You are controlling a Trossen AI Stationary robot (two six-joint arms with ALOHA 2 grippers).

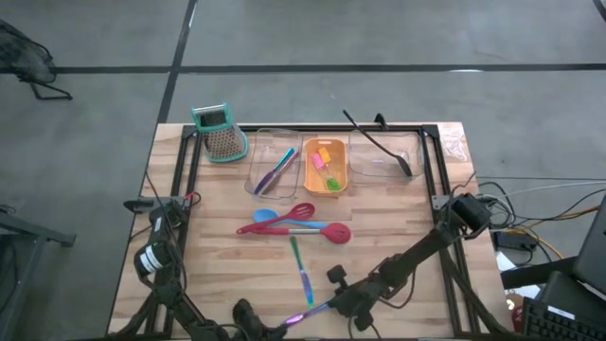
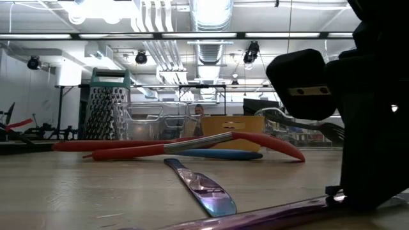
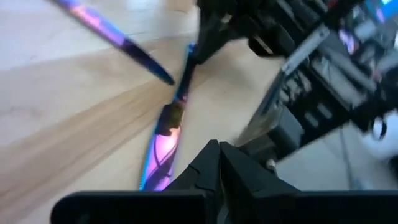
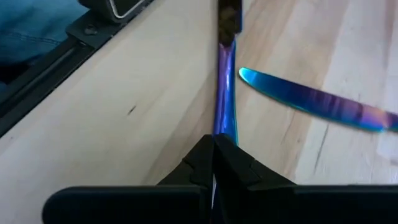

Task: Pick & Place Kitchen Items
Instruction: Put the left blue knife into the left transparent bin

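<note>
While my right gripper (image 4: 214, 163) sits low at the near edge of the table (image 1: 218, 256), its jaws are pinched together on the thin purple stick (image 4: 225, 93), which runs straight out ahead of my fingertips across the wood. Just beyond and to one side of that stick lies the iridescent blue knife (image 4: 314, 102), its tip close to the purple shaft but, as far as I can tell, not quite touching it.

My left gripper (image 3: 217, 163) is also down at the near edge, jaws drawn narrow with nothing clearly between them; the other end of the same purple stick (image 3: 163, 140) lies just in front of my fingertips, and whether it touches them I cannot say from this blurred angle.

Farther ahead of both sets of jaws, toward the table's middle, the red spatula (image 1: 327, 229) and the red slotted spoon (image 1: 284, 216) lie crossed over the blue spoon (image 1: 266, 216), with a thin green stick (image 1: 295, 249) leading back from them toward me. Well beyond those, at the far side, stand three trays: a clear tray (image 1: 260, 156) with blue and purple sticks (image 1: 276, 170) inside, the orange tray (image 1: 310, 180) holding small pink, orange and green pieces (image 1: 327, 169), and another clear tray (image 1: 365, 166) with the long black spoon (image 1: 379, 144) lying across it. The teal-topped grater (image 1: 218, 133) stands beside the first tray.
</note>
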